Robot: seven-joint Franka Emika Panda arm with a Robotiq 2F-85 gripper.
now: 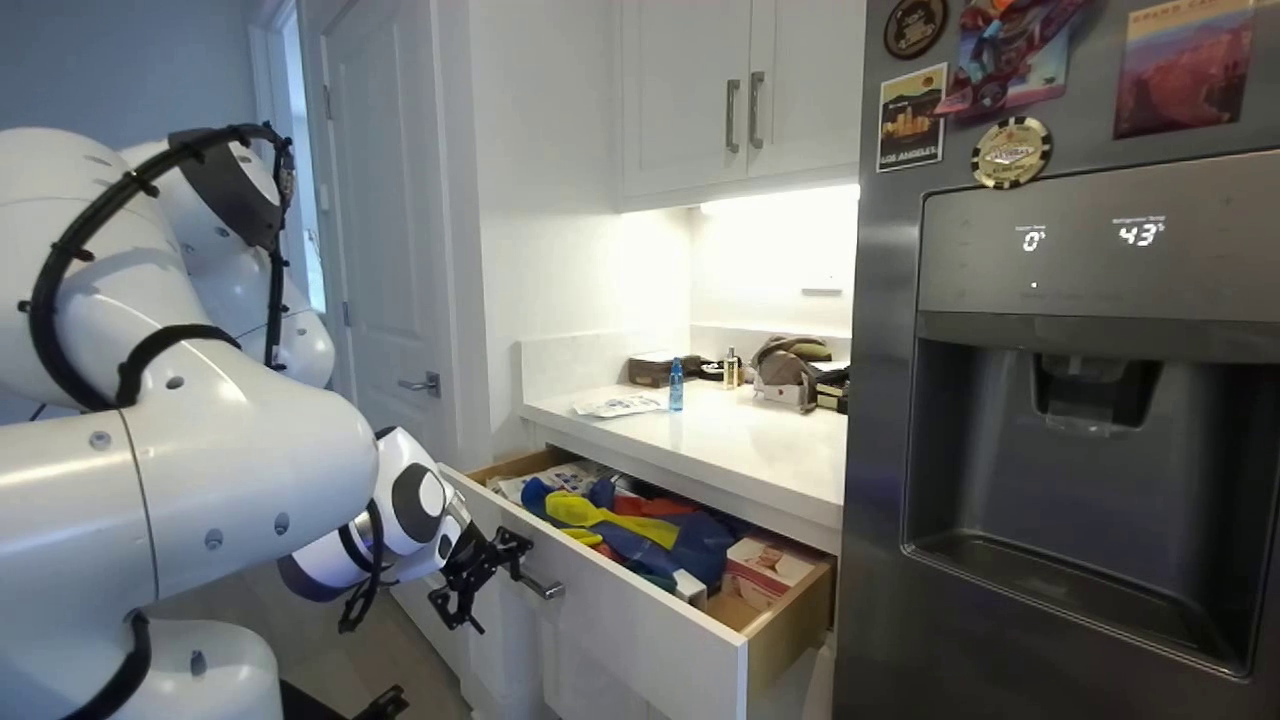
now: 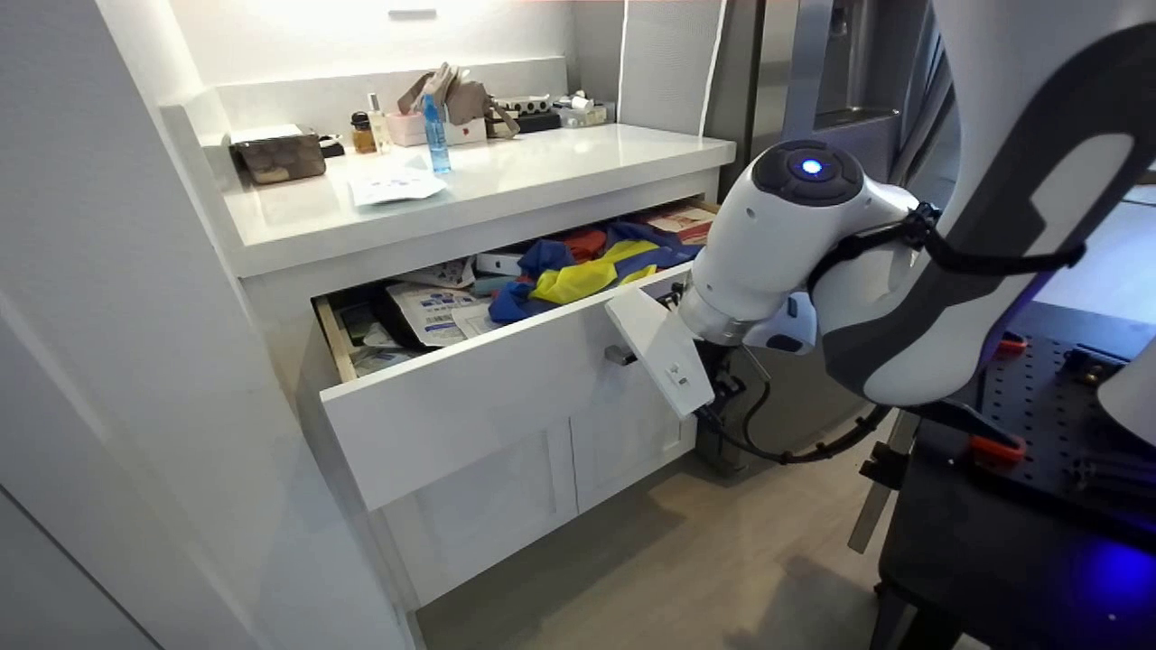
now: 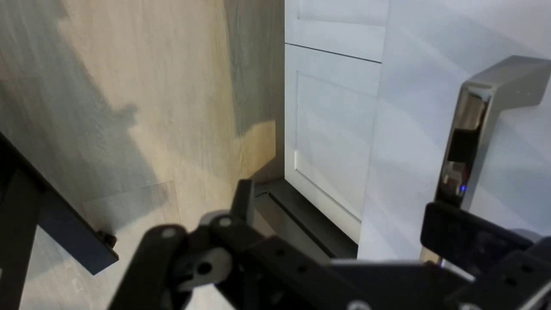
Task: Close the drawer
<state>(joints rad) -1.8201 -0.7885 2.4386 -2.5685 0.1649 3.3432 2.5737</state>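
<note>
The wide white drawer stands pulled out under the counter; its front panel shows in both exterior views [image 1: 640,620] [image 2: 470,397] and in the wrist view [image 3: 400,181]. Blue, yellow and red cloth [image 1: 640,530] and packets lie inside. Its metal bar handle [image 1: 540,584] also shows at the right of the wrist view [image 3: 465,142]. My gripper [image 1: 500,585] is open and empty in front of the drawer front. In the wrist view its fingers [image 3: 344,211] are wide apart; the right finger overlaps the handle's lower end. I cannot tell whether it touches. In an exterior view my arm hides the fingers.
The white counter [image 2: 506,190] above carries a blue bottle [image 2: 435,135], pouches and small items. White cabinet doors [image 2: 488,515] are below the drawer. A steel fridge [image 1: 1060,620] stands beside the drawer. A black robot table [image 2: 993,542] is behind the arm.
</note>
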